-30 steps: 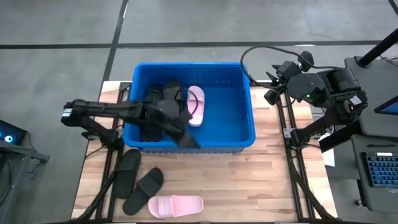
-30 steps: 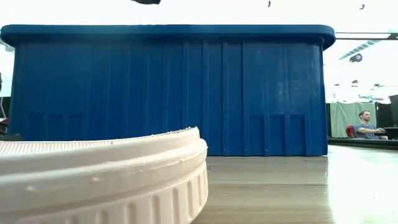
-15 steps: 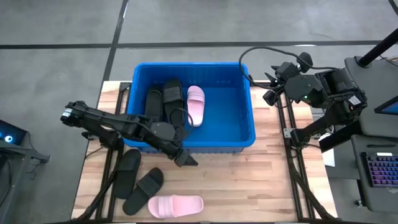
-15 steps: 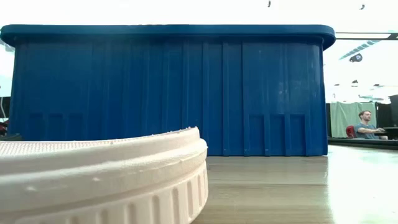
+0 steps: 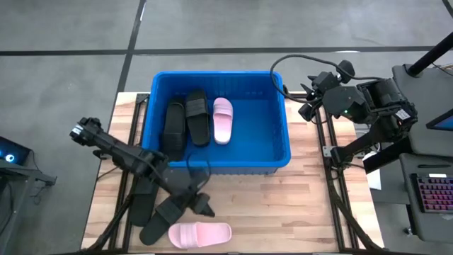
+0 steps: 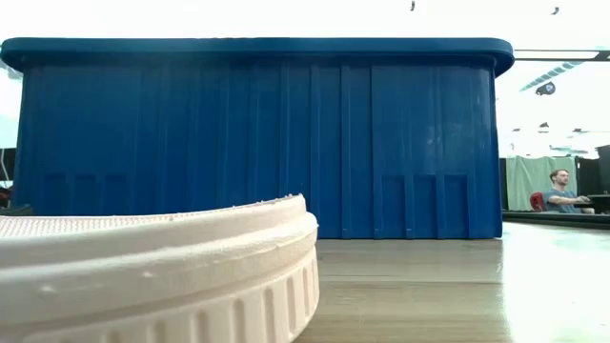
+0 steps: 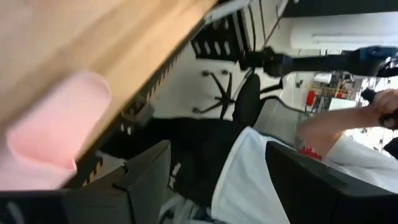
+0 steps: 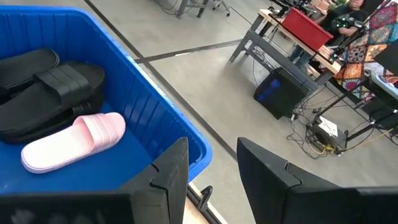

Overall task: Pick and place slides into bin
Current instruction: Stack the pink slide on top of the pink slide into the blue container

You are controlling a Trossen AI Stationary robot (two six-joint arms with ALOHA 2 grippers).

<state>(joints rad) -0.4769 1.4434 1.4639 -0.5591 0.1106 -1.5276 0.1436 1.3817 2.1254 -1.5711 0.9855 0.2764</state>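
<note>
The blue bin (image 5: 279, 134) sits on the wooden table (image 5: 283, 205) holding two black slides (image 5: 186, 117) and one pink slide (image 5: 222, 119). In front of it lie two more black slides (image 5: 152, 205) and a pink slide (image 5: 200, 234). The left gripper (image 5: 204, 207) hovers open and empty just above that pink slide. The right gripper (image 8: 211, 177) waits beside the bin, fingers parted, holding nothing.

The bin's (image 5: 280, 152) right half lies bare; three slides (image 5: 199, 117) fill its left.
</note>
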